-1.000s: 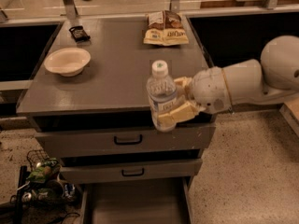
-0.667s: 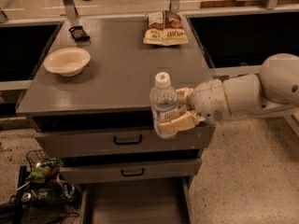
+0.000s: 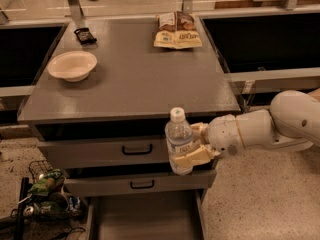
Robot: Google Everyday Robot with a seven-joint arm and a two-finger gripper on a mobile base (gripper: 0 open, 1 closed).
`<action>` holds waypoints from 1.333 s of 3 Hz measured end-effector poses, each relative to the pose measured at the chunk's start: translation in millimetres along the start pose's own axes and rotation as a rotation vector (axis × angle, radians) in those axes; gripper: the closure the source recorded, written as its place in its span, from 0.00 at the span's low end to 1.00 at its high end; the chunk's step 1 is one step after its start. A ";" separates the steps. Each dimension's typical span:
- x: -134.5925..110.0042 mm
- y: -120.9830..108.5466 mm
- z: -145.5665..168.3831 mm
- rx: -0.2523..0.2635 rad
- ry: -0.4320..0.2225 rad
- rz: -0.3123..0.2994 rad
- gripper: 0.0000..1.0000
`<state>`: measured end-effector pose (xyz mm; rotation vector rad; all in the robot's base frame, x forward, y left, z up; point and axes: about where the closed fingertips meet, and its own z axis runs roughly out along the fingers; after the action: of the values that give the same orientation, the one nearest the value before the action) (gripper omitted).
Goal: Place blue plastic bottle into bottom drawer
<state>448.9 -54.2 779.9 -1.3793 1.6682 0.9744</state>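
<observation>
Blue plastic bottle (image 3: 178, 139) is up in the air, upright, white cap on top, clamped from the right by the hand (image 3: 192, 145), one finger high on its body and one low. Nearest of all, right at the bottom, the bottom drawer (image 3: 145, 219) stands pulled open and shows only its plain grey floor. On the floor to the left sits a wire basket (image 3: 42, 194) stuffed with green packets and cans. The bottle hangs in front of the right end of the top drawer (image 3: 115, 151), with the middle drawer (image 3: 140, 183) just beneath it, both shut. The white arm (image 3: 280, 126) reaches in from the right. Further back, on the counter (image 3: 135, 84), a white bowl (image 3: 72, 65) shows a bare inside at the left. Beyond it lie a small black object (image 3: 85, 35) and a bag of chips (image 3: 177, 30).
</observation>
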 end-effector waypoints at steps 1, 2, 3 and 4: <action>2.0 1.3 0.7 0.004 -0.005 0.004 1.00; 11.5 7.2 2.2 0.032 -0.032 0.022 1.00; 34.4 17.5 18.0 0.059 -0.097 0.078 1.00; 59.2 28.6 38.3 0.056 -0.133 0.131 1.00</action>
<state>415.4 -40.8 712.9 -1.1554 1.6886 1.0617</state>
